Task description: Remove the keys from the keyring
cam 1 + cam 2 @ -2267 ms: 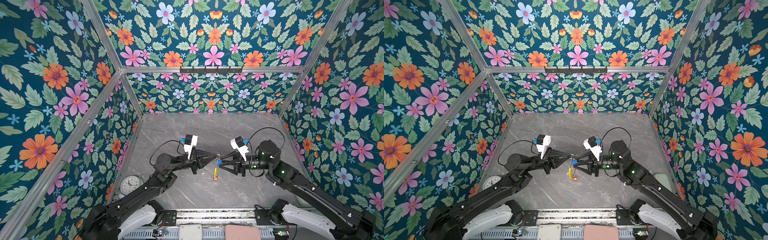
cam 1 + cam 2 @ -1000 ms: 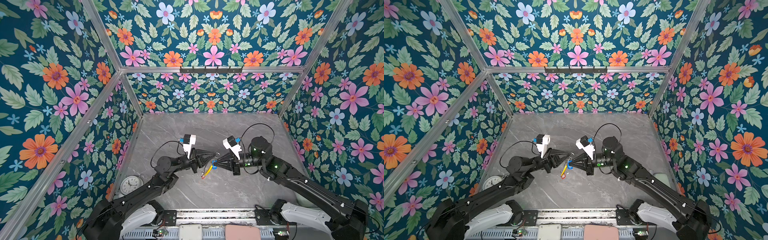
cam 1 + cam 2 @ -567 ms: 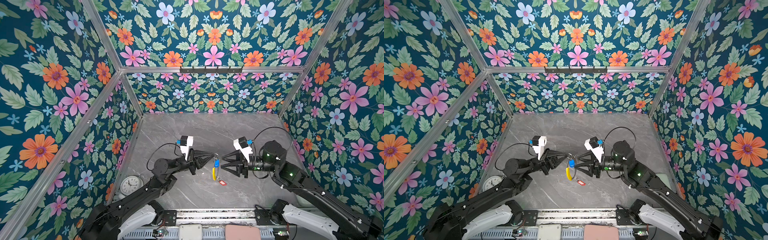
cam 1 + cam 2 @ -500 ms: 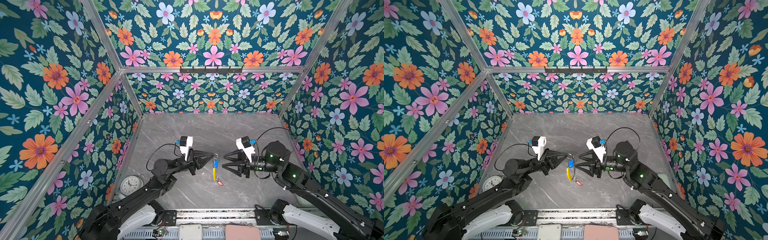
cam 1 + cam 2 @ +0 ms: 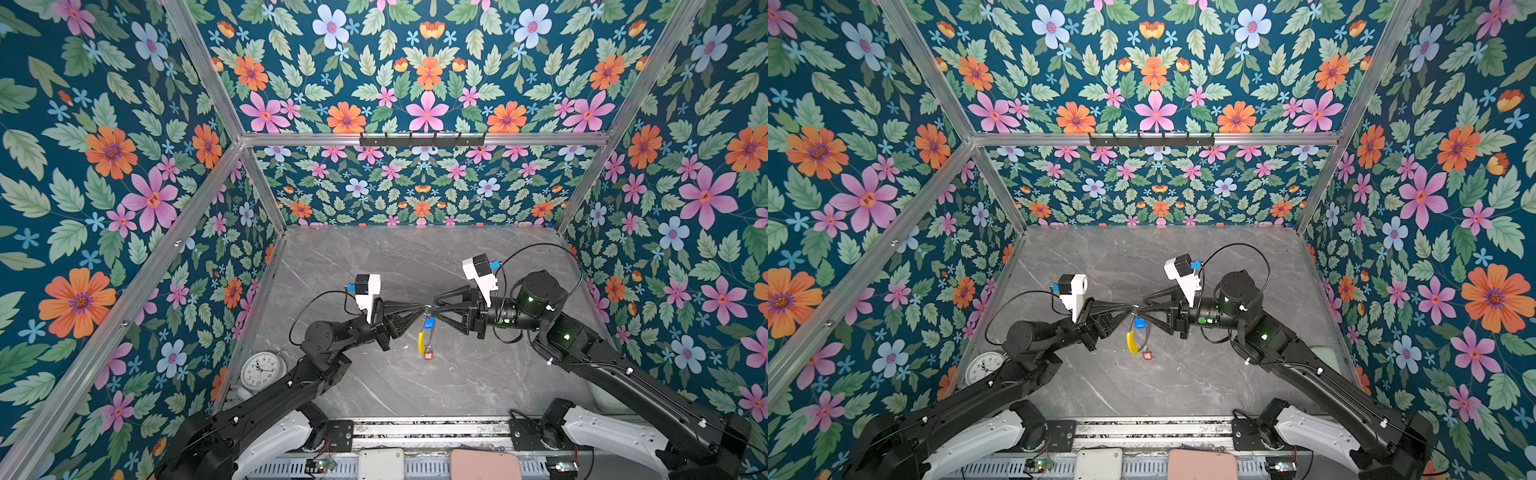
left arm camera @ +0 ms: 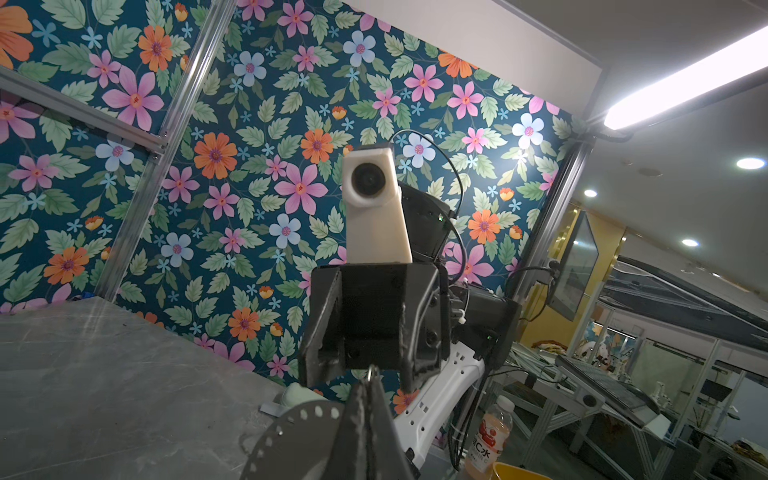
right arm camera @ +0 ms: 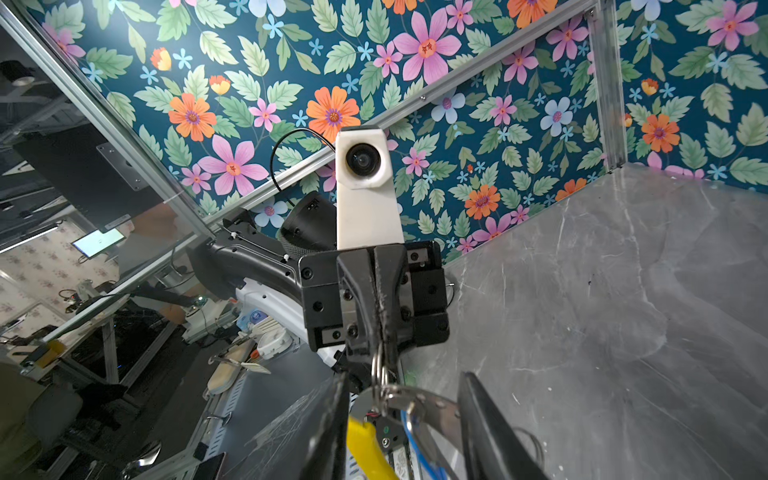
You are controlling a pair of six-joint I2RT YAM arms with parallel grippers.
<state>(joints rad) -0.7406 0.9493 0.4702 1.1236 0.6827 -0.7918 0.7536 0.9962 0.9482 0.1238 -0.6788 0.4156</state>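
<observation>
In both top views my left gripper (image 5: 425, 308) (image 5: 1133, 308) is shut on the top of the keyring (image 5: 421, 343) (image 5: 1132, 343), which hangs below it above the table's middle. The hoop's yellow sleeve faces left. The keys show by their tags: a blue tag (image 5: 430, 322) (image 5: 1139, 323) near the top and a red-orange tag (image 5: 428, 355) (image 5: 1147, 355) at the bottom. My right gripper (image 5: 436, 306) (image 5: 1145, 306) faces the left one tip to tip and is open. In the right wrist view its fingers (image 7: 332, 424) stand either side of the ring (image 7: 379, 370) without gripping it.
A white alarm clock (image 5: 259, 370) (image 5: 984, 365) stands at the table's front left corner beside the left arm. A black hook rail (image 5: 422, 139) runs along the back wall. Floral walls close in the grey marble table (image 5: 415, 257) on three sides.
The right gripper, shut against the left one a second ago, opened, drew back to the right, then came in again around the ring. The keyring swung back to hang straight.
</observation>
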